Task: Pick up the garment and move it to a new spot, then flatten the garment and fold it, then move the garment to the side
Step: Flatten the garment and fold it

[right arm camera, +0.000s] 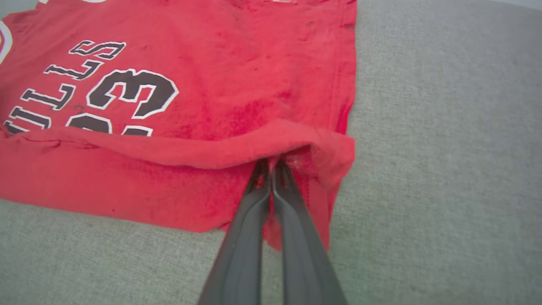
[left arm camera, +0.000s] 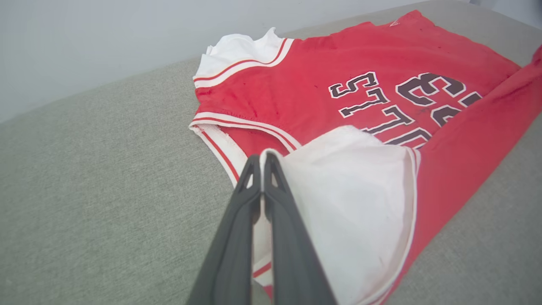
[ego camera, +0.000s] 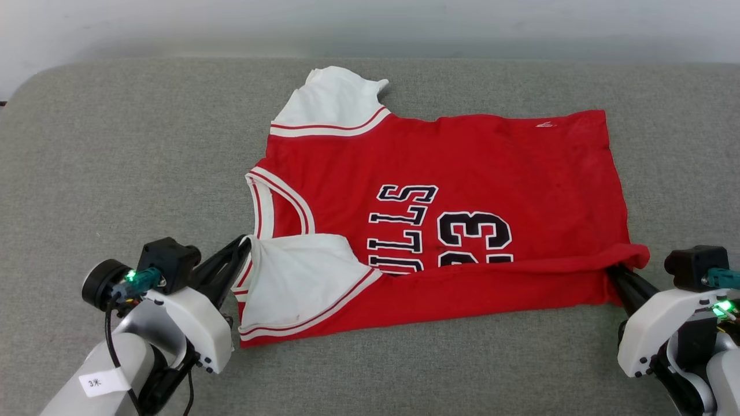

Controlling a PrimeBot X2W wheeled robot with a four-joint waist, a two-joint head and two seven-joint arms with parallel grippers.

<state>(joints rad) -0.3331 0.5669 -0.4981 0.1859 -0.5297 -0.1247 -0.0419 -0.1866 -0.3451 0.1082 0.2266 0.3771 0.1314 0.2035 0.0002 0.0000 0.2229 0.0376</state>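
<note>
the garment (ego camera: 462,167) lies face up in the middle of a grey cushion (ego camera: 115,144), neck to the left and hem to the right. its near long edge is lifted and turned over onto the lettering (ego camera: 404,225). the left tool (ego camera: 245,245) is clenched on the near white sleeve (ego camera: 300,277) at the shoulder. the right tool (ego camera: 613,271) is clenched on the near hem corner (ego camera: 633,254).

this looks like the first lengthwise fold. to do it well, i would carry both tools toward the far edge at one pace and height. the cloth should be taut between them so the crease runs straight. i would let go only once the near edge sits along the middle of the garment. the sleeve is bunched and may need tucking.

the cushion is a woven fabric that looks slightly grippy, so the lower layer should hold rather than slide. behind it is a plain pale wall (ego camera: 173,23).
</note>
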